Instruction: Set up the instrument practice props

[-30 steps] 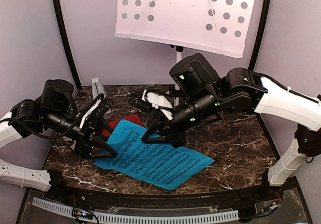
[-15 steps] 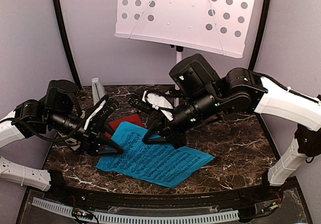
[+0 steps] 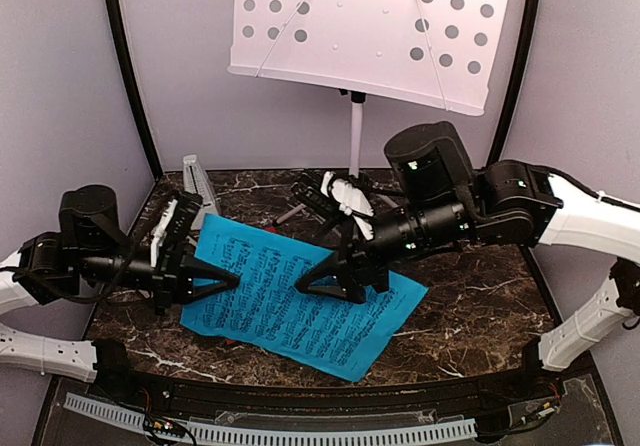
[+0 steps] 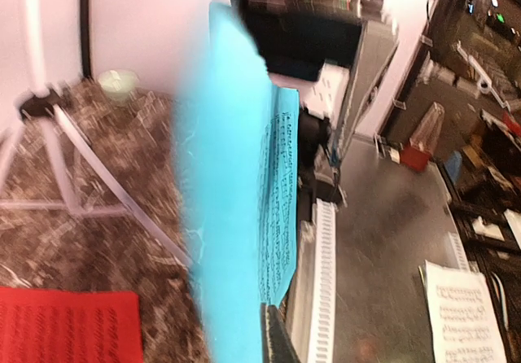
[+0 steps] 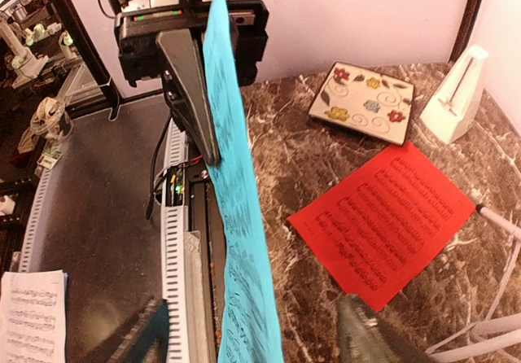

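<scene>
The hand-over has just gone through. A second ago the right gripper (image 3: 312, 286) pinched the blue sheet (image 3: 300, 306) while the left gripper (image 3: 228, 279) hung spread at its left edge. Now the left one is clenched on that edge and the right has released, its jaws wide on either side of the paper. The sheet has also slid left and is still up off the desk (image 3: 470, 286). The right wrist view shows it nearly edge-on, and the red sheet (image 5: 383, 225) lies flat on the marble beyond it.

I judge the blue sheet is for both arms to carry to the stand (image 3: 370, 26), which is empty at the far side.

The blue sheet's near corner sags close to the desk's near edge, so dragging it nearer could let it slip off. The metronome (image 3: 198, 181) sits at the far left just behind the left arm, and the stand's legs and pole fill the far middle. The right half of the desk looks bare but for a pale green bowl. The path up to the stand's lip looks open above both arms.
</scene>
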Robot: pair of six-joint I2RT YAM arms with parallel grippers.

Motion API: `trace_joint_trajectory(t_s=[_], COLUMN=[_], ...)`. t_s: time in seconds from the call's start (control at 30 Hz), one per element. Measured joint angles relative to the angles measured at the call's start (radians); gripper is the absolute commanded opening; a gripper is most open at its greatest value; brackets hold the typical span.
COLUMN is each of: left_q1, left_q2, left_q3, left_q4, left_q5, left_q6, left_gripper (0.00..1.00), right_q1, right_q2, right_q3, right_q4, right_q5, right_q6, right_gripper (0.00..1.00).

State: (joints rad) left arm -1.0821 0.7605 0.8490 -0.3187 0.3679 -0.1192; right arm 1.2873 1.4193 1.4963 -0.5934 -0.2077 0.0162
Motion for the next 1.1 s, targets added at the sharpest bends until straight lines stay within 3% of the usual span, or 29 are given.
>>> trace_joint_trajectory(t_s=[0.27, 0.4, 0.6, 0.63, 0.7, 0.8, 0.83, 0.87, 0.93, 1.03, 1.1], left_q1=[0.0, 0.0, 0.0, 0.0, 0.0, 0.0, 0.0, 0.0, 0.0, 0.0, 0.002], left_q2=[-0.238, -0.28, -0.304, -0.303, -0.301, -0.299, -0.299, -0.299, -0.295, -0.269, -0.221], left_q3=[-0.036, -0.053, -0.046, -0.043, -0.034, -0.03, -0.031, -0.032, -0.04, -0.049, -0.049], left_q4=[0.079, 0.084, 0.083, 0.084, 0.084, 0.097, 0.101, 0.109, 0.118, 0.108, 0.09], left_q5=[-0.119, -0.138, -0.149, -0.149, -0.146, -0.146, -0.15, -0.161, -0.194, -0.259, -0.298], left_q6=[-0.027, -0.028, -0.022, -0.021, -0.021, -0.024, -0.026, -0.028, -0.036, -0.05, -0.056], left_gripper=[0.0, 0.0, 0.0, 0.0, 0.0, 0.0, 0.0, 0.0, 0.15, 0.68, 0.85], right_q1=[-0.124, -0.158, -0.164, -0.164, -0.164, -0.164, -0.164, -0.164, -0.164, -0.164, -0.165], right_q2=[-0.267, -0.352, -0.332, -0.329, -0.32, -0.308, -0.307, -0.308, -0.308, -0.31, -0.312], right_q3=[-0.364, -0.526, -0.65, -0.666, -0.694, -0.697, -0.695, -0.689, -0.67, -0.615, -0.555], right_q4=[0.371, 0.539, 0.739, 0.763, 0.812, 0.856, 0.865, 0.867, 0.854, 0.775, 0.67], right_q5=[0.061, 0.074, 0.068, 0.065, 0.049, 0.029, 0.023, 0.018, 0.016, 0.027, 0.038], right_q6=[0.114, 0.17, 0.222, 0.225, 0.233, 0.232, 0.231, 0.233, 0.233, 0.227, 0.212], right_gripper=[0.98, 0.99, 0.96, 0.89, 0.59, 0.24, 0.2, 0.0, 0.0, 0.0, 0.0])
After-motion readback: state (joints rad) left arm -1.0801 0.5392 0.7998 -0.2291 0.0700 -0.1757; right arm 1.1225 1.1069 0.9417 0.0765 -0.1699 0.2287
